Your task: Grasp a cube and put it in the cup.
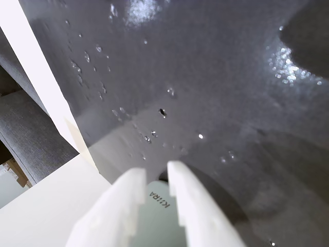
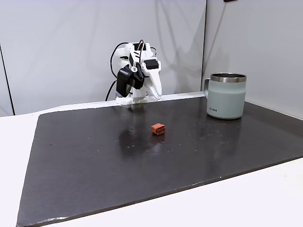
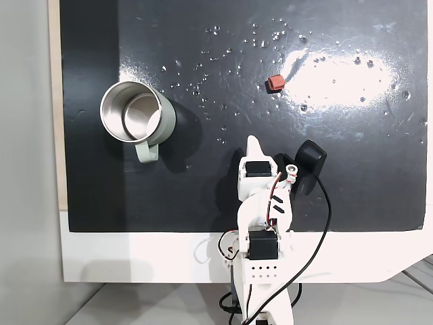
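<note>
Cube [image 2: 158,128]: tiny, reddish-brown, roughly cubic, with a faint groove or seam across its top in a fixed view. Probably light and stiff, unlikely to crush; best pinched across two flat opposite sides, low enough that nothing squirts out on the glossy surface. Small enough to slip or tip if caught off-centre. Lying alone out on the dark mat [image 2: 94,161], about mid-way between its side edges, free of all contact, near a bright glare patch [image 3: 338,68] in another fixed view [image 3: 275,82].

Cup [image 2: 227,96]: pale grey-green mug, bare steel rim, side handle, upright near the mat's back right corner in a fixed view, well apart from the cube, empty inside as seen from above [image 3: 132,112].

Gripper [image 1: 157,182]: white, folded back near the mat's rear edge, well apart from the cube, jaws slightly parted, holding nothing.
</note>
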